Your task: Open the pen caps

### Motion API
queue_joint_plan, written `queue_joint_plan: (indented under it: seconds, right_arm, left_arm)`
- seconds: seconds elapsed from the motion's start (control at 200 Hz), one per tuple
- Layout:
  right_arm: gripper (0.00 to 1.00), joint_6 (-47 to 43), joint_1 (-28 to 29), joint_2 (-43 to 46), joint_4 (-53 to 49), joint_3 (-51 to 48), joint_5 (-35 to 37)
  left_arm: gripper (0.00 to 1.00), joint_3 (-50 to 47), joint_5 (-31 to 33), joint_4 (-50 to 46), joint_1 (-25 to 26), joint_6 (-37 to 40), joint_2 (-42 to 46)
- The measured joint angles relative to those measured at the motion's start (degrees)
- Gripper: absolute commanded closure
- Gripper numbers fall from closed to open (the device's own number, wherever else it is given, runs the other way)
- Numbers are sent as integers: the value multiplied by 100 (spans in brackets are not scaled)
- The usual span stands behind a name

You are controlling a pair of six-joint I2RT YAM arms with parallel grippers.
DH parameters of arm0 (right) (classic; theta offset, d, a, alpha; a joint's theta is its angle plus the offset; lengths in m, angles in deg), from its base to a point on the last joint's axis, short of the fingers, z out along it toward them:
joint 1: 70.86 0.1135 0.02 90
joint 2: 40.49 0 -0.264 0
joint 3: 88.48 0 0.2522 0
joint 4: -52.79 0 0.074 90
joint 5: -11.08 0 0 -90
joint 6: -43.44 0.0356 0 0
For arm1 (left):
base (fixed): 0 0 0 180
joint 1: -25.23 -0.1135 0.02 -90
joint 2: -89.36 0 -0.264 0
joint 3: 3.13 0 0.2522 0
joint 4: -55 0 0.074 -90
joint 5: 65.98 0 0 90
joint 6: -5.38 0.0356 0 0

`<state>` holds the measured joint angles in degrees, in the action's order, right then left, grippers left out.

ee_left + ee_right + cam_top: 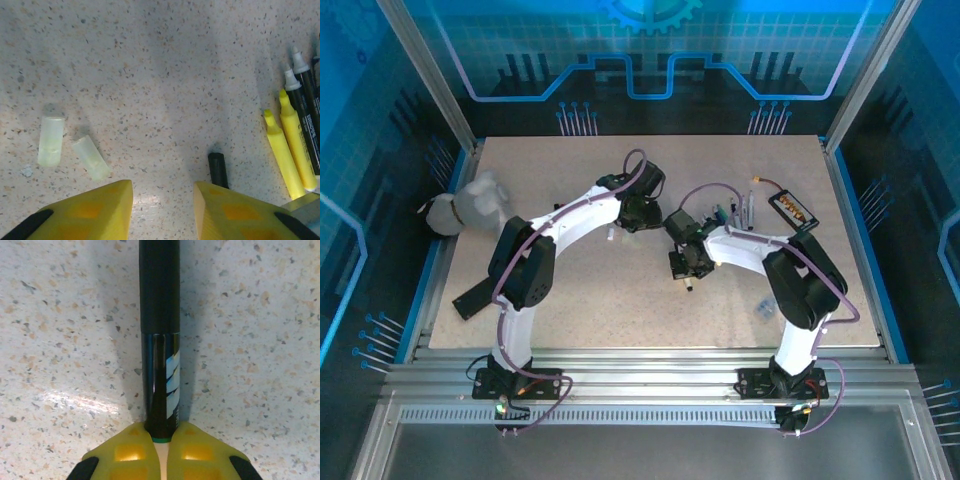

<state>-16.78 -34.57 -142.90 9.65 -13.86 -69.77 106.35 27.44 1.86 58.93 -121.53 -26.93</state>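
The right claw (161, 437) clenched the middle of the black marker (159, 375); we feared it slipping once the released left claw (162, 186) pulled the cap (159, 285).

A speckled desk (605, 305) carries a flat black device (792, 210) with an orange label at its far right. A grey-white bundle (470, 207) (cloth or bag, hard to tell) sits at its left edge, and a black slab (477, 297) lies nearer on that side. Two yellow highlighters (283, 155) lie beside black markers (305, 125), tips bare. A black pen (159, 390) bears a white-blue label.
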Motion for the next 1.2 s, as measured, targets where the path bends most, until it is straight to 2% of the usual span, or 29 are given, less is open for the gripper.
queue_joint_plan:
  seconds: [0.14,0.285,0.475,1.201]
  right_arm:
    - [100,-44,-111,299,555,-435,-321]
    - [100,-42,-188,564,1163,-870,-1095]
    - [100,-35,-262,780,1460,-1150,-1652]
    - [100,243,-529,1123,1753,-1169,-2277]
  left_arm:
    - [57,-184,-170,166,-11,-142,0]
    - [55,-302,-330,273,-11,-243,0]
    - [54,-306,-503,442,-9,-369,-2]
    - [56,-304,-632,542,170,-372,-131]
